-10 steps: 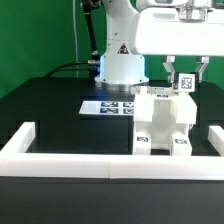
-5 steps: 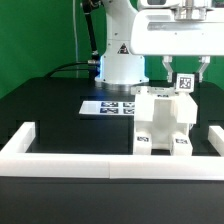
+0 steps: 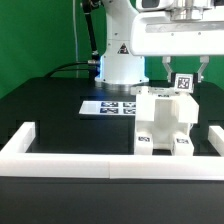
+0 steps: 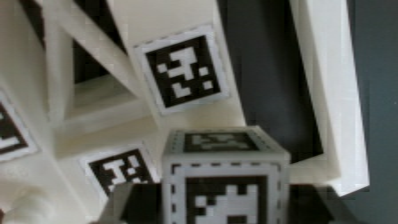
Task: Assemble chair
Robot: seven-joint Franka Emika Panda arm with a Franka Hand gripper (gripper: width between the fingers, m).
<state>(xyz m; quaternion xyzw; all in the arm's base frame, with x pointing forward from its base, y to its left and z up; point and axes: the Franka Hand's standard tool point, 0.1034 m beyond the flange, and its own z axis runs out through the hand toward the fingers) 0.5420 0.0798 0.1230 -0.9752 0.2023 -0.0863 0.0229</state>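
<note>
The partly joined white chair [image 3: 160, 122] stands on the black table at the exterior view's right, just behind the white wall. A small white tagged chair part [image 3: 184, 83] sits at its top right corner. My gripper [image 3: 185, 72] hangs straight above, one finger on each side of that part. In the wrist view the dark fingertips [image 4: 139, 205] press both flanks of the tagged part [image 4: 226, 160], so the gripper [image 4: 226, 207] is shut on it. Behind it are slanted white bars and a tagged face of the chair [image 4: 187, 68].
The marker board [image 3: 104, 106] lies flat on the table to the left of the chair in the exterior view. A long low white barrier wall [image 3: 80, 164] runs across the front with raised ends. The robot base [image 3: 120, 66] stands behind, before a green backdrop.
About as much of the white wrist shows above the hand as before. The fingers, the tagged part and the chair stand where they were.
</note>
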